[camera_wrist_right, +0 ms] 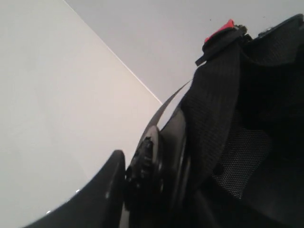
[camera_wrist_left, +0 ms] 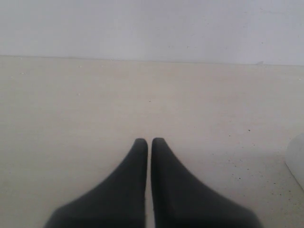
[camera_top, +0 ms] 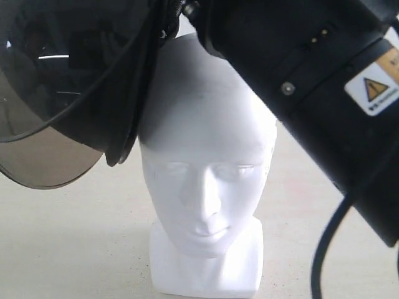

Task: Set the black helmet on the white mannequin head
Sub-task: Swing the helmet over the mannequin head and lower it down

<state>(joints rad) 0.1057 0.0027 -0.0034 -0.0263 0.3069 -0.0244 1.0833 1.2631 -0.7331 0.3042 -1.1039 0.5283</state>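
Shell of the black helmet: glossy and dark. A smoke-tinted bubble visor curves out and down from it, and the table colour shows through the visor's lower edge. The right wrist view looks into the inside, where a black webbing strap carries a red tab at its end, with mesh lining behind.

The helmet is off the table, tilted, and carried at the right gripper. One finger lies against the outside of the shell by the visor pivot. The opposite finger is hidden inside the helmet. The gripper is clamped on the helmet's rim.

White mannequin head: matte, bald, moulded face, squarish base, upright on the pale table. It stands below the right gripper. The helmet hangs beside the crown, not seated on it. In the exterior view the rim overlaps the crown's edge; I cannot tell whether they touch.

The right arm slants up across the top of the head toward the helmet. It carries a yellow warning label, and a black cable loops beneath.

Left gripper: fingers pressed together with only a hairline slit, nothing between them, low over the table.
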